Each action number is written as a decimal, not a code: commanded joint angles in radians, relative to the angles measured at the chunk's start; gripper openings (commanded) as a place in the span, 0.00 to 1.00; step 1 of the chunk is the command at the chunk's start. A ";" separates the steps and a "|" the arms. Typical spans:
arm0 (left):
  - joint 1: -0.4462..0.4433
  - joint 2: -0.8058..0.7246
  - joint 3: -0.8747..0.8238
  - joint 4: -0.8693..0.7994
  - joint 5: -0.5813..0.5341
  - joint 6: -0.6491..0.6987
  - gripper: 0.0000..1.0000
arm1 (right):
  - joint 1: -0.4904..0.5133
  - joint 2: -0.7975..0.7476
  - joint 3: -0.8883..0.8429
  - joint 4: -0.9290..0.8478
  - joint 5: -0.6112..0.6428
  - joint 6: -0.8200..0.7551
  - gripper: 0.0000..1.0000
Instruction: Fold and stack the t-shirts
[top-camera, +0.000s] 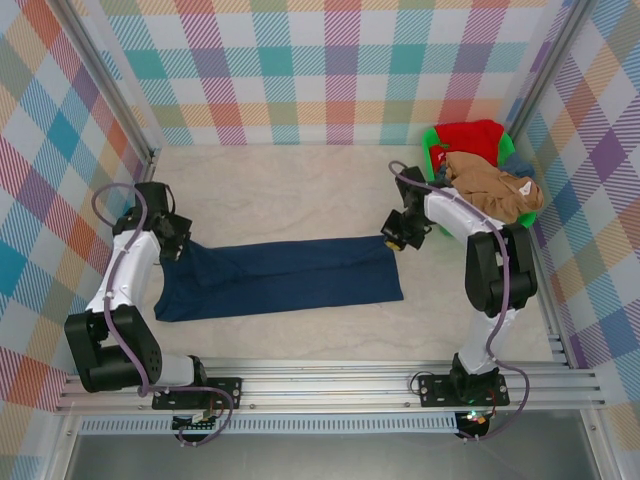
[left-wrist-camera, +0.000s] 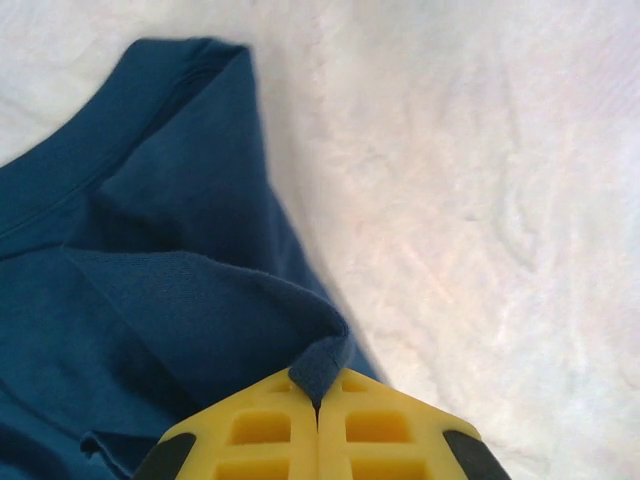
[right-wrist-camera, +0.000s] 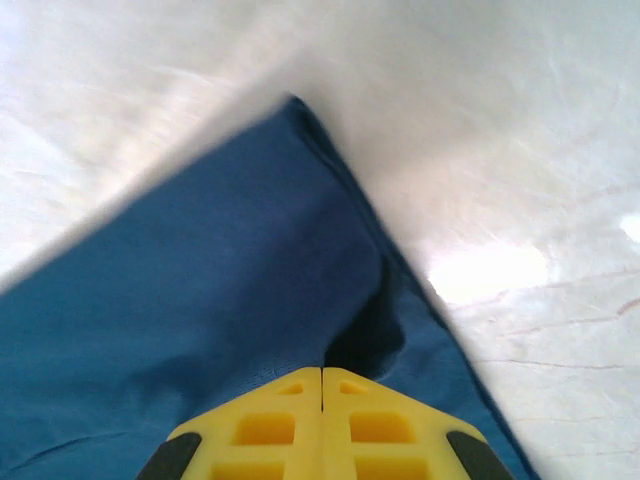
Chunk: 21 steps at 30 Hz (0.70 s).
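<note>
Left gripper (left-wrist-camera: 318, 398): yellow jaws pressed together, pinched a small raised fold of the navy t-shirt (top-camera: 280, 278) at its end farthest from the green basket (top-camera: 433, 152).
Right gripper (right-wrist-camera: 322, 374): yellow jaws pressed together, nipped the navy cloth at the corner nearest the basket.
Navy t-shirt, place: lay on the pale table (top-camera: 300, 190), to the left of the basket, stretched between the two grippers.
Navy t-shirt, look: folded into a long narrow band, plain dark blue, mostly flat with few creases; showed a collar edge and stitched seam at the end away from the basket; rose in a small peak at the left pinch.
Red t-shirt (top-camera: 475, 135): lay bunched inside the basket, toward its far side.
Tan-brown t-shirt (top-camera: 490, 188): sat crumpled on top, spilled over the basket's near rim.
</note>
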<state>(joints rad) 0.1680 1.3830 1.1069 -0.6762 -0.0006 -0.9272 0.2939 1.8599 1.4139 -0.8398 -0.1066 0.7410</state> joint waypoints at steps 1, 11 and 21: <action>-0.004 0.042 0.072 0.016 0.025 -0.007 0.00 | -0.007 0.014 0.061 -0.044 0.006 -0.028 0.00; 0.004 0.243 0.323 0.056 0.071 0.004 0.00 | -0.029 0.144 0.296 -0.062 -0.002 -0.043 0.00; 0.011 0.377 0.547 0.023 0.099 0.057 0.00 | -0.055 0.302 0.579 -0.108 -0.075 -0.072 0.00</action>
<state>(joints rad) 0.1688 1.7515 1.6104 -0.6323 0.0853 -0.9016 0.2470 2.1334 1.9453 -0.9058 -0.1379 0.6926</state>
